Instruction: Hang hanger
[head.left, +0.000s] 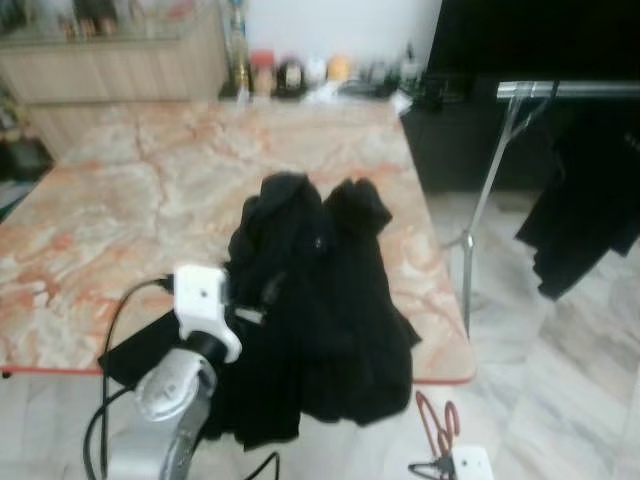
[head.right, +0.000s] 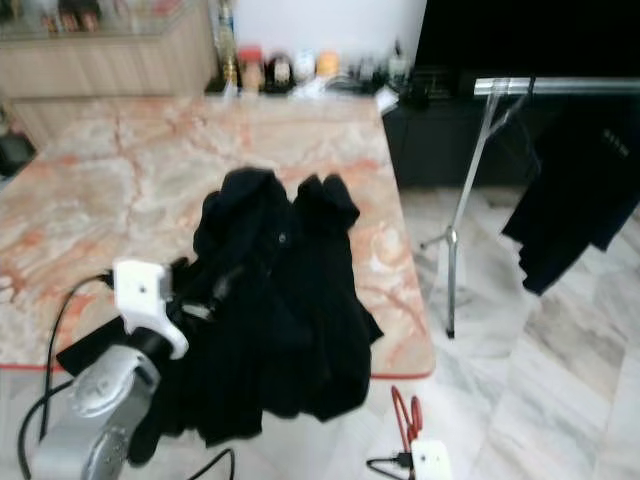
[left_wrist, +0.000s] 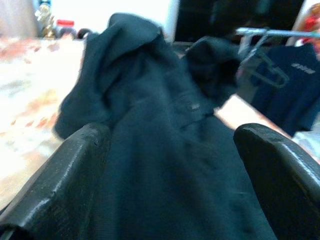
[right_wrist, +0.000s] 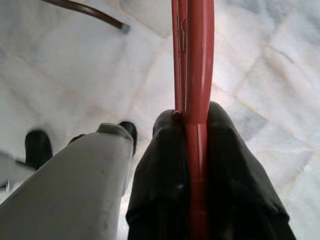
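Observation:
A black garment lies crumpled on the marble table, its lower part draped over the near edge. My left gripper is at the garment's left side, open, with a finger on each side of the cloth. Low at the right, beyond the table's corner, my right gripper is shut on a red hanger, which points up and forward over the floor. The clothes rack's metal bar runs across the far right.
A black shirt hangs from the rack, and an empty dark hanger hangs beside it. The rack's slanted pole stands between table and shirt. Bottles and jars line the table's far edge. Marble floor spreads to the right.

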